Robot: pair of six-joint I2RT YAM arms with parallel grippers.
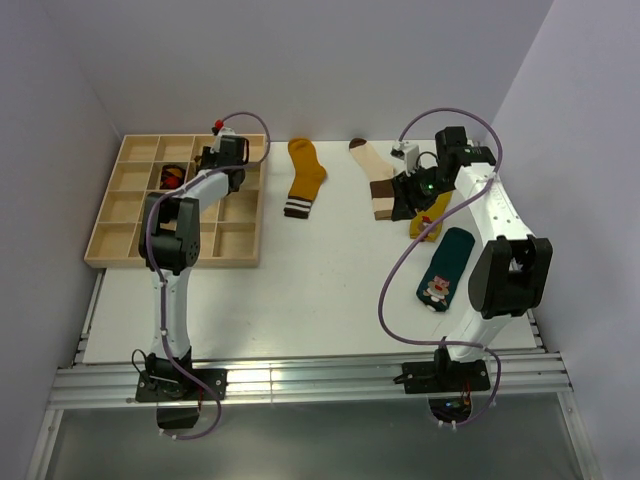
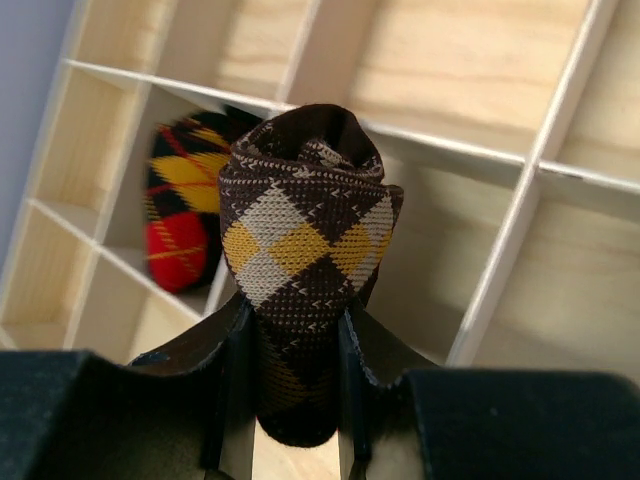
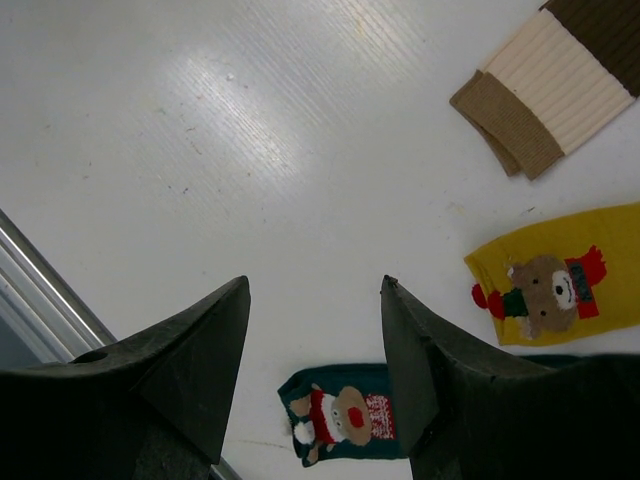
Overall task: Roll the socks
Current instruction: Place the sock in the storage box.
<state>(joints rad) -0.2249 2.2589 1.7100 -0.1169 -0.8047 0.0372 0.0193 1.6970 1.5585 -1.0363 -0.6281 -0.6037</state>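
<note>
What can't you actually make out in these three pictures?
- Left wrist view: the argyle sock has its lower end hidden between the fingers of the left gripper.
- Same view: the red and yellow sock in the tray is blurred and partly behind it.
- Right wrist view: the yellow sock is cut off by the right edge; the teal sock is partly behind a finger of the right gripper.

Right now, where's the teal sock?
Top view, right side of the table: teal sock lies flat just nearer than the yellow sock, beside the right arm.
</note>
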